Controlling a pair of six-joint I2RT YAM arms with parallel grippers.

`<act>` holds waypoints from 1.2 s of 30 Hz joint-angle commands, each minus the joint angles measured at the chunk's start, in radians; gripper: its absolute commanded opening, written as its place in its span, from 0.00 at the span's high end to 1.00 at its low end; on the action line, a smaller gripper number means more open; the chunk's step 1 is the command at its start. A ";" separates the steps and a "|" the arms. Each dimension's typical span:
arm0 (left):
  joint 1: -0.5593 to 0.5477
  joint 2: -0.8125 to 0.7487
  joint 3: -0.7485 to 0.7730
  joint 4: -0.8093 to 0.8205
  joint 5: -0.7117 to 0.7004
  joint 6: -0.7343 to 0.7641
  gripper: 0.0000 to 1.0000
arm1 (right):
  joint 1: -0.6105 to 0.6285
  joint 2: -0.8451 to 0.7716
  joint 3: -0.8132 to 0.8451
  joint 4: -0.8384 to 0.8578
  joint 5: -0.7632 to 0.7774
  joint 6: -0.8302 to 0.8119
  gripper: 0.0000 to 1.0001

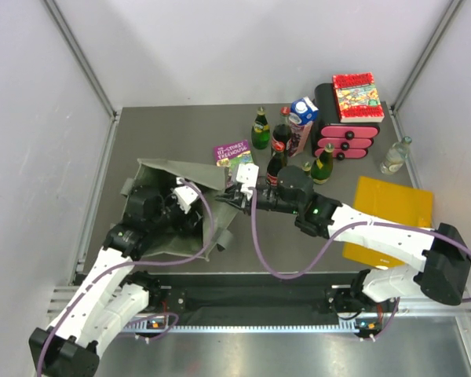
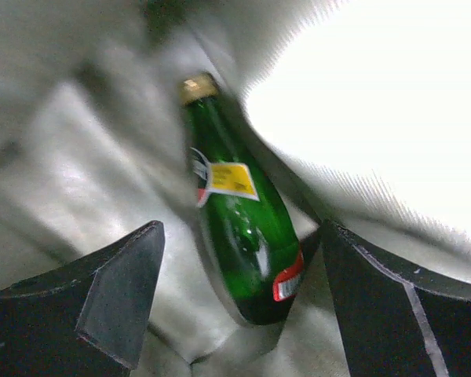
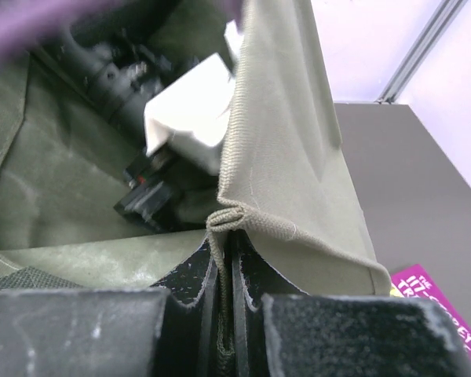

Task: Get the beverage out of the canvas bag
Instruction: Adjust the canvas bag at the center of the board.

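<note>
Bottle (image 2: 239, 236) of green glass lies inside the canvas bag (image 1: 173, 169). The right gripper (image 3: 229, 259) is clenched on the bag's rim, seemingly to hold its mouth open. The left gripper (image 2: 239, 263) is spread wide either side of the bottle, not grasping it.

The canvas bag (image 3: 286, 157) is coarse woven cloth, matt olive, its hem ribbed and stitched (the weave shows plainly in the right wrist view). The green bottle (image 2: 247, 236) is smooth, glossy glass with a yellow paper label and a dull gold cap. The fingers (image 3: 192, 287) of the right gripper (image 3: 229, 271) are matt black plastic, speckled and scuffed grey. The tabletop (image 1: 180, 129) is matt dark grey; the pink drawer box (image 1: 347, 141) looks like smooth, shiny plastic.
</note>
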 commanded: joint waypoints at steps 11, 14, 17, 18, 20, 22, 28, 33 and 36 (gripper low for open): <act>0.002 -0.054 -0.068 0.042 -0.109 0.148 0.14 | -0.022 -0.050 -0.107 0.012 -0.084 0.001 1.00; 0.002 -0.132 -0.073 0.033 -0.166 0.152 0.14 | -0.003 -0.044 -0.121 -0.015 -0.066 -0.059 0.99; 0.002 -0.192 -0.065 -0.002 -0.180 0.164 0.14 | 0.007 -0.046 -0.142 -0.023 -0.052 -0.093 0.98; 0.002 -0.220 -0.065 -0.020 -0.180 0.170 0.14 | 0.012 -0.053 -0.147 -0.026 -0.046 -0.099 0.96; 0.002 -0.247 -0.066 -0.037 -0.178 0.178 0.14 | 0.018 -0.063 -0.152 -0.040 -0.044 -0.111 0.95; 0.002 -0.278 -0.069 -0.077 -0.152 0.190 0.14 | 0.037 -0.078 -0.159 -0.049 -0.038 -0.123 0.95; 0.002 -0.310 -0.076 -0.169 -0.028 0.225 0.15 | 0.069 -0.118 -0.139 -0.091 -0.024 -0.160 0.90; 0.002 -0.263 -0.042 -0.232 -0.002 0.313 0.15 | 0.128 -0.139 -0.096 -0.121 -0.003 -0.228 0.89; 0.003 -0.242 -0.030 -0.228 0.001 0.346 0.15 | 0.156 -0.139 -0.078 -0.132 0.018 -0.243 0.92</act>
